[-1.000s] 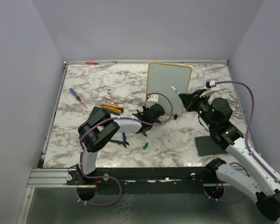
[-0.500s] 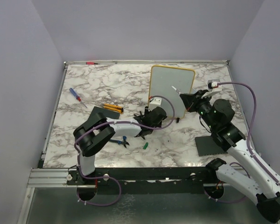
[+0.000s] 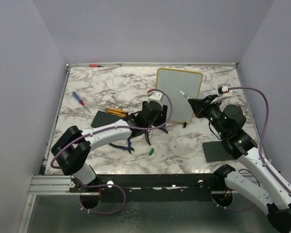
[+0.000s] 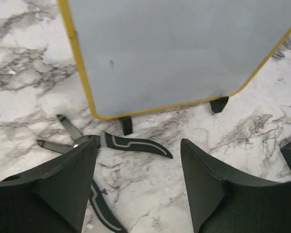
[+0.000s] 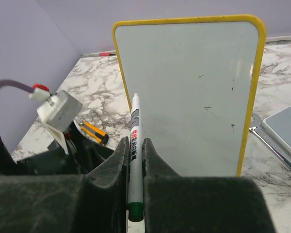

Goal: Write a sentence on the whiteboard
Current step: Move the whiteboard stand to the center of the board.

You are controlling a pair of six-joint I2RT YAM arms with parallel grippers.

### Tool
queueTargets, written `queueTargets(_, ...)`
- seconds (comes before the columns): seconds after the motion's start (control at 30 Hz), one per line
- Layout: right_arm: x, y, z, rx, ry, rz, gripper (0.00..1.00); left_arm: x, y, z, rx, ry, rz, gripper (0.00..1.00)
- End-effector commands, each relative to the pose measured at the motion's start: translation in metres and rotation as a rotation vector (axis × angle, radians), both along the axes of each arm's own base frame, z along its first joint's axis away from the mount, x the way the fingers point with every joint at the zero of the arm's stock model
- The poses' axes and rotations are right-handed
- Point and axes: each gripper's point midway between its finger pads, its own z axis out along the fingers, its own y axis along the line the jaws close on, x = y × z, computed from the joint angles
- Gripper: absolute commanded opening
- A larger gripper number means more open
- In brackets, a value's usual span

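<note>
The whiteboard (image 3: 178, 94) stands upright on black feet at mid-table, yellow-rimmed. Its face (image 5: 194, 92) shows only a few tiny dark specks; no sentence is in view. My right gripper (image 5: 134, 141) is shut on a white marker (image 5: 135, 121) with a green end, its tip pointing at the left part of the board's face, close in front of it. In the top view this gripper (image 3: 196, 104) sits just right of the board. My left gripper (image 4: 138, 145) is open and empty, low in front of the board's bottom edge (image 4: 155, 107), apart from it.
Black-handled pliers (image 4: 131, 143) lie on the marble under the left gripper (image 3: 157, 121). A green cap (image 3: 151, 151), blue pliers (image 3: 126, 145), a yellow knife (image 3: 117, 112), a blue screwdriver (image 3: 80, 98) and dark grey pads (image 3: 218, 151) (image 3: 103, 119) lie around.
The left gripper has opened and come off the board's lower left corner as its arm stretched out. The board shifted slightly right. The right gripper still holds the marker.
</note>
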Motion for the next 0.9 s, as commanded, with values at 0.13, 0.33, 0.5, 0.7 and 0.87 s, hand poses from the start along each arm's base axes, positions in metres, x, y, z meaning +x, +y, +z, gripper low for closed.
queueTargets(0.13,-0.002,0.009,0.008,0.006,0.0,0.045,0.01,0.03,0.041,0.061,-0.067,0.041,-0.236,0.73)
queueTargets(0.33,0.007,0.019,0.012,0.024,-0.021,0.072,0.01,0.06,0.046,0.091,-0.185,-0.002,-0.429,0.71)
queueTargets(0.5,0.012,0.03,0.017,0.022,-0.036,0.112,0.01,0.077,0.046,0.104,-0.281,-0.092,-0.536,0.7)
queueTargets(0.7,0.018,0.039,0.017,0.016,-0.042,0.142,0.01,0.081,0.028,0.099,-0.329,-0.102,-0.702,0.7)
queueTargets(0.87,0.025,0.055,0.014,0.002,-0.032,0.206,0.01,0.095,0.018,0.089,-0.345,-0.091,-0.735,0.65)
